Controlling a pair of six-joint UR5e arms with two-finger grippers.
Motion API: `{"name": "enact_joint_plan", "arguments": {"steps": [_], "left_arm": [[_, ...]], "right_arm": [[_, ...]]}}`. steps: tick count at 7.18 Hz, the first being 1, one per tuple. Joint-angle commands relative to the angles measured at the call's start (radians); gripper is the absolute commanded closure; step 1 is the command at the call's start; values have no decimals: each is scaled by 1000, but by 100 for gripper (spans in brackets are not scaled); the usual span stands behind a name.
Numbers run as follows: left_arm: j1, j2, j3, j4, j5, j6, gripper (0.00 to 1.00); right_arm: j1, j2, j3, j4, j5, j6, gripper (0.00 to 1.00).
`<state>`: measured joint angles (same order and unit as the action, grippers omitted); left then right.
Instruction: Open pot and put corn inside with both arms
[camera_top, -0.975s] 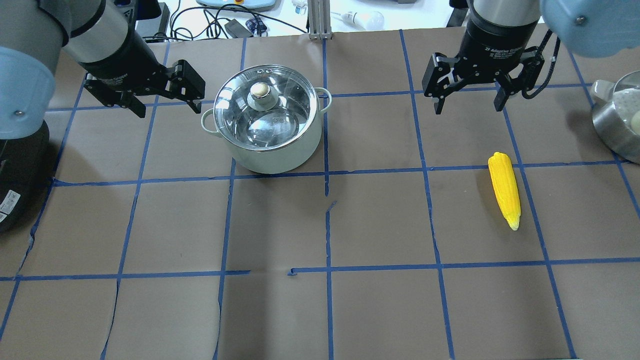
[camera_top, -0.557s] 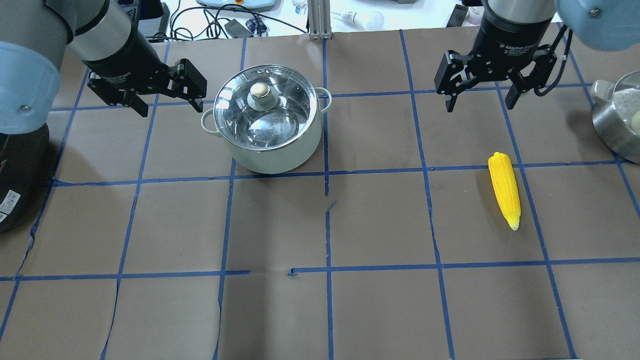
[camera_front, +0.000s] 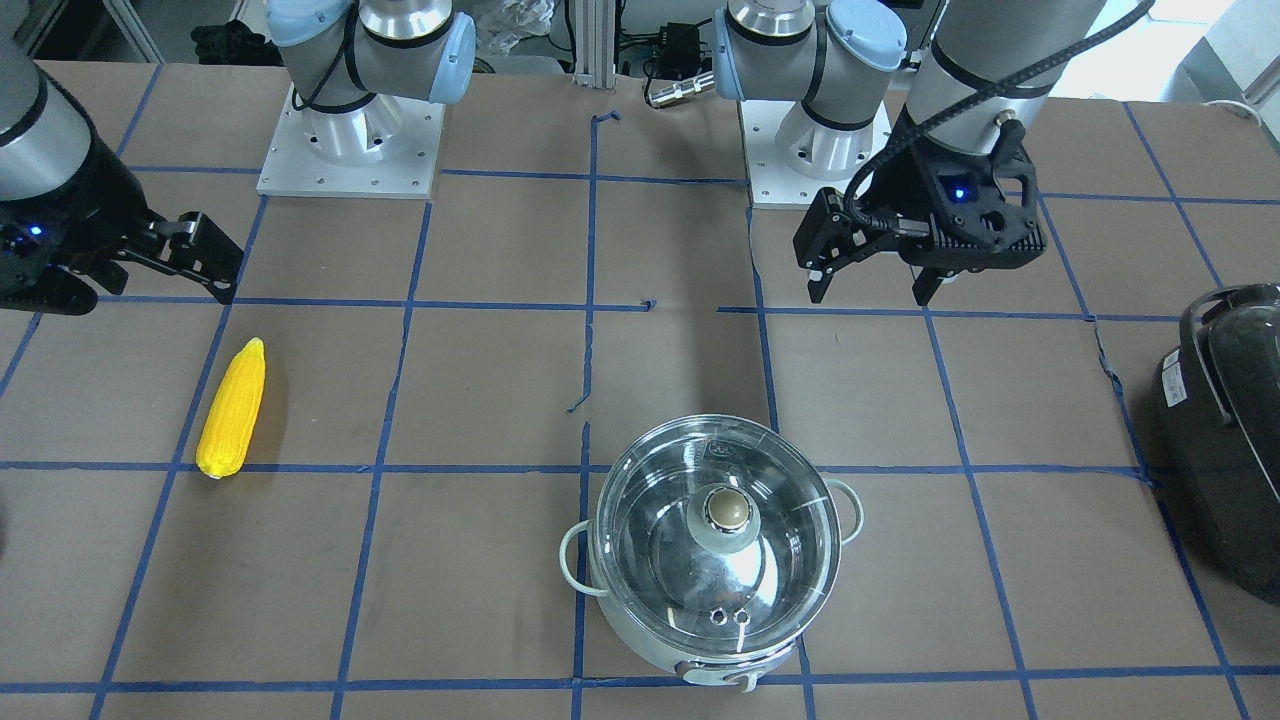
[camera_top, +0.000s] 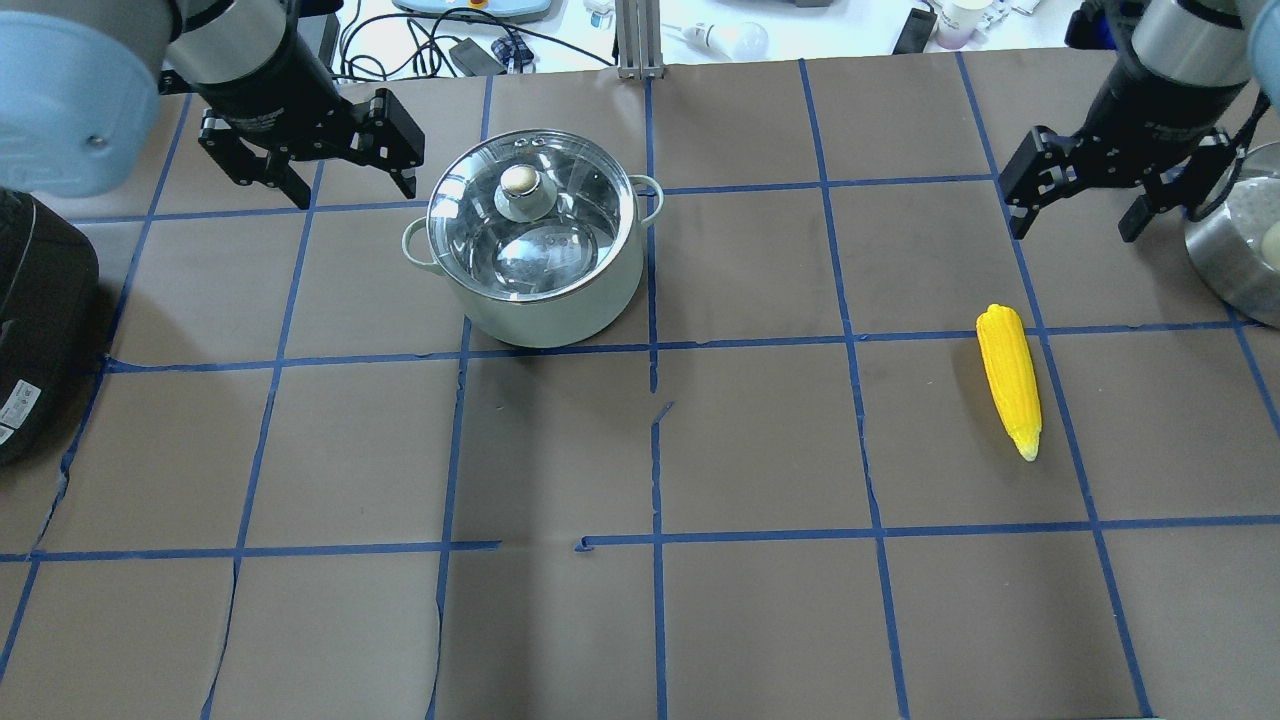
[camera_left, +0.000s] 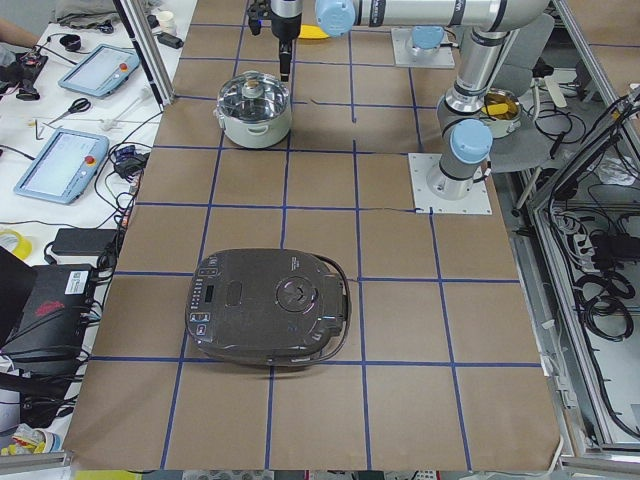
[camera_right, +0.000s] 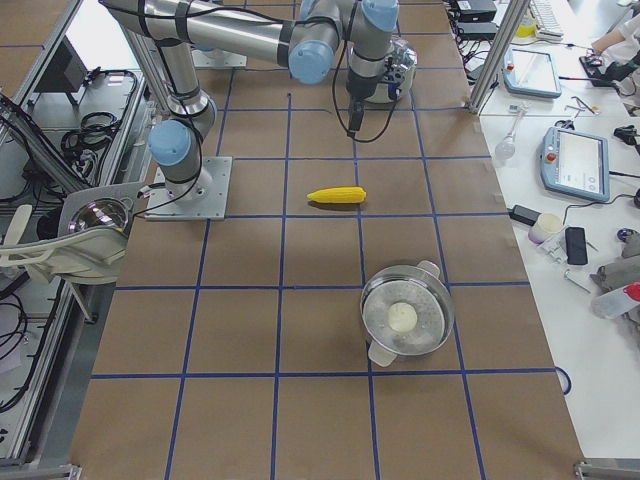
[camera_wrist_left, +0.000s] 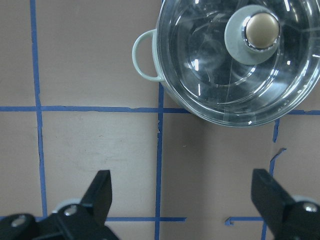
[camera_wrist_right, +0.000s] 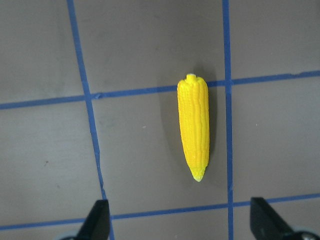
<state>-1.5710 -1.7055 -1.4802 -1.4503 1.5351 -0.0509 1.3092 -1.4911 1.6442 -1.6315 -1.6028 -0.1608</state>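
Observation:
The pot (camera_top: 560, 318) stands left of centre with its glass lid (camera_top: 480, 225) on and a brass knob (camera_top: 519, 182) on top. It also shows in the front view (camera_front: 640, 650) and the left wrist view (camera_wrist_left: 145, 70). My left gripper (camera_top: 352, 190) is open and empty, above the table just left of the pot, seen also in the front view (camera_front: 870, 295). The yellow corn (camera_top: 1010, 380) lies flat on the right, tapered end toward me; it also shows in the right wrist view (camera_wrist_right: 194, 127). My right gripper (camera_top: 1075, 230) is open and empty, beyond the corn and slightly right.
A large black appliance (camera_top: 40, 330) sits at the table's left edge. A second steel pot (camera_top: 1235, 250) with something white inside stands at the right edge, close to my right gripper. Cables and tools lie beyond the far edge.
My right gripper has moved to the right, toward the steel pot at the edge. My left gripper has shifted slightly right and away. Pot and corn have not moved.

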Motion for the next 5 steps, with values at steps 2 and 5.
{"name": "enact_joint_plan", "arguments": {"steps": [2, 5], "left_arm": [[-72, -222, 89, 130, 2, -61, 0], [-132, -321, 93, 261, 5, -126, 0]], "right_arm": [[-22, 20, 312, -383, -2, -57, 0], [-71, 78, 428, -521, -8, -131, 0]]}}
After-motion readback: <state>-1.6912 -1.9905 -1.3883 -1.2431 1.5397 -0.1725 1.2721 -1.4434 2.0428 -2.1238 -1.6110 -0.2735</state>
